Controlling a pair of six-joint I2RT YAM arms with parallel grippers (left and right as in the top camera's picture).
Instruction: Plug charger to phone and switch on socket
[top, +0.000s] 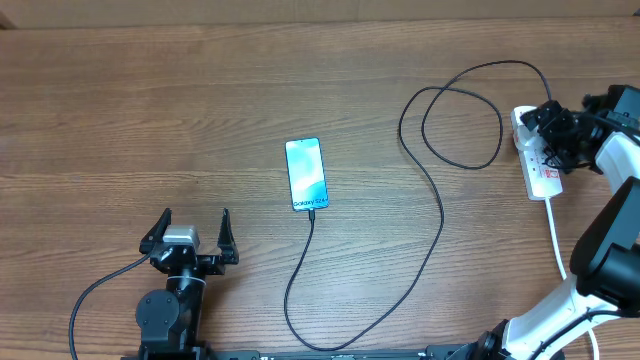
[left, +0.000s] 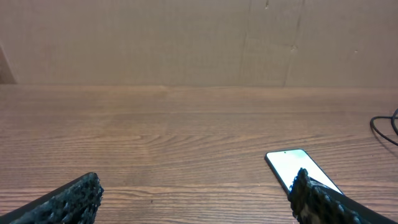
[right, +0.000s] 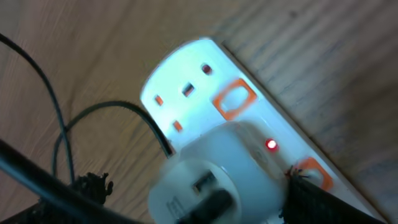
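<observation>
Nearest the robot's base, the left end effector hovers well above the desk with its jaws spread as wide as they go and nothing between them. It looks parked out of the way, since nothing on its side seems to need work.

Just beyond it lies the phone, flat and screen-up near the middle of the desk, display lit light blue. The charger meets the phone's near end, so the connector appears to be seated. From there the black cable sweeps toward the base, curves up the right side and coils loosely, slack enough not to tug the phone.

Farthest out, at the right edge, sits the socket. The right end effector hangs directly over it, probably to reach a switch. In the wrist view its fingers stand well apart on either side of the white plug, gripping nothing that I can see. A small red light glows beside the plug, near an orange-framed switch, which suggests this outlet is already live.
</observation>
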